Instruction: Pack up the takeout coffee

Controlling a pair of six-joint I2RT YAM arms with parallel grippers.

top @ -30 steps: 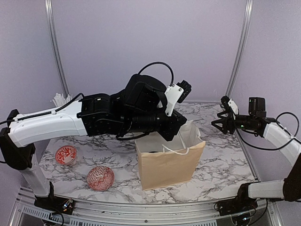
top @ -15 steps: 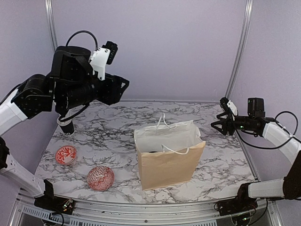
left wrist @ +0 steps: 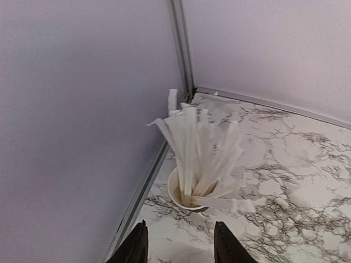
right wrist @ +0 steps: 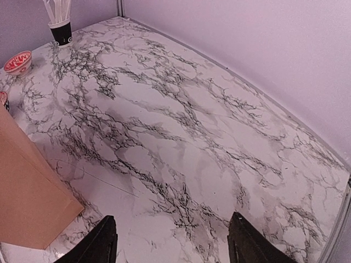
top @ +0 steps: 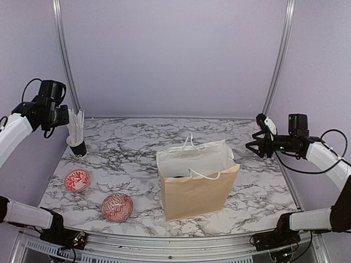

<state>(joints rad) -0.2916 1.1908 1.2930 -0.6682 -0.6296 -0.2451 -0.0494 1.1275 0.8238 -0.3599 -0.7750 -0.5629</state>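
The tan paper bag (top: 200, 192) stands open in the middle of the marble surface (top: 137, 142). No white coffee cup and no brown carrier shows anywhere on the surface. Inside the mouth of the bag there is only a dark shape (top: 176, 176), too dim to say whether it is a lid. Probably the takeout coffee is inside the bag, but this is a judgement.

The left fingers (left wrist: 134, 249) are apart and hold nothing. They hang at the far left, just above and beside a small cup of white straws (left wrist: 189, 164) that stands close to the wall. The right fingers (right wrist: 104, 244) are wide apart and empty too, and they hover over the bare right part of the surface, apart from the bag.

The nearest risk is at the left. The straws lean out of their cup, so a low or sideways move of the left fingers can catch them and tip the cup over. The bag seems light, and its white handles (top: 204, 174) stand up. An arm passing over it can hook a handle and pull the bag down, and any coffee inside would then spill. Two patterned bowls (top: 77, 179) lie near the left arm and could be pushed.
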